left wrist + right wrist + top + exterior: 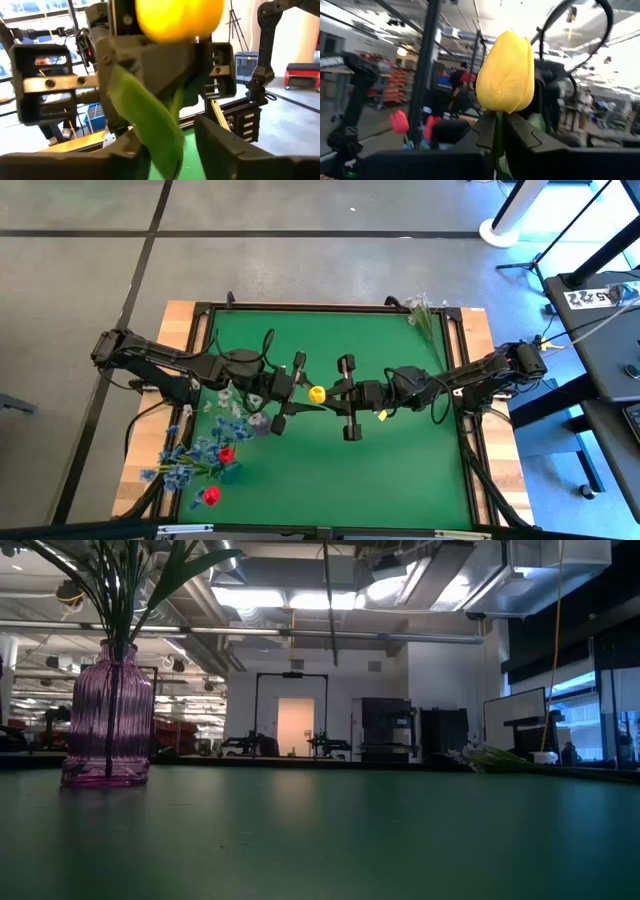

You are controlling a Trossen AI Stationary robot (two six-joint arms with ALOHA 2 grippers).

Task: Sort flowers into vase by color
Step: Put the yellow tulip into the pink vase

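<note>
A yellow tulip hangs in the air over the table's middle, between my two grippers. My right gripper comes from the right and is shut on it; the flower head stands just past its fingers. My left gripper comes from the left, closing on the tulip's green leaf. Blue blossoms and red tulips stand in the purple glass vase, near the left arm. White blossoms lie at the table's far right corner. My left gripper has the tulip's long green leaf between its two fingers, coming level from the table's left. The leaf runs forward and up from the fingers toward the head; the stem itself is hidden behind it. My right gripper pinches the stem right below the flower head between its two fingers, coming level from the table's right. The tulip is lifted clear of the table, its head pointing up.
The green table lies bare on its near right side and far middle. The vase stands just near-left of the left gripper. A small yellow thing shows beside the right wrist. A wooden rim frames the mat.
</note>
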